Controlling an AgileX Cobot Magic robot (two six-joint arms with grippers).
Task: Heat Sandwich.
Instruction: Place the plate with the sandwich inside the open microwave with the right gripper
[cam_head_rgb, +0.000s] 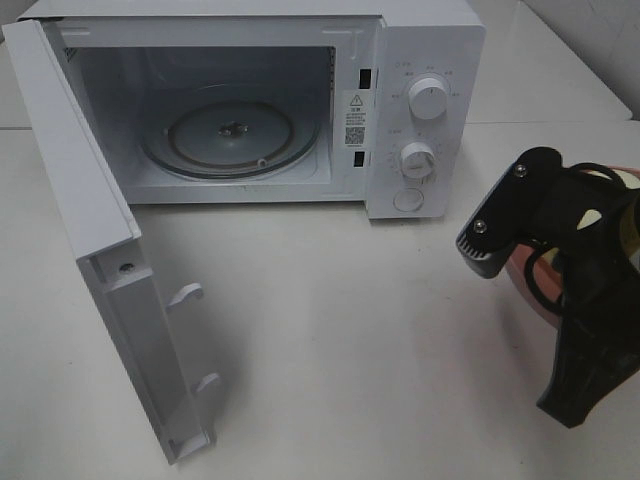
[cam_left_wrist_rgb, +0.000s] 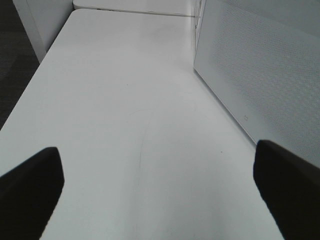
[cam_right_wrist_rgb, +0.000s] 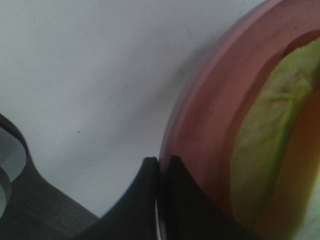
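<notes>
One claw (cam_right_wrist_rgb: 161, 163), right, clamped on plate (cam_right_wrist_rgb: 210, 100) rim

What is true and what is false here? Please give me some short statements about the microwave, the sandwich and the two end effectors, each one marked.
1. The microwave door is open. True.
2. The sandwich lies on the glass turntable. False: the turntable carries nothing; the sandwich is on the pink plate.
3. The right end effector is shut on the pink plate's rim. True.
4. The left end effector grips the plate. False: it is open, over the table.
</notes>
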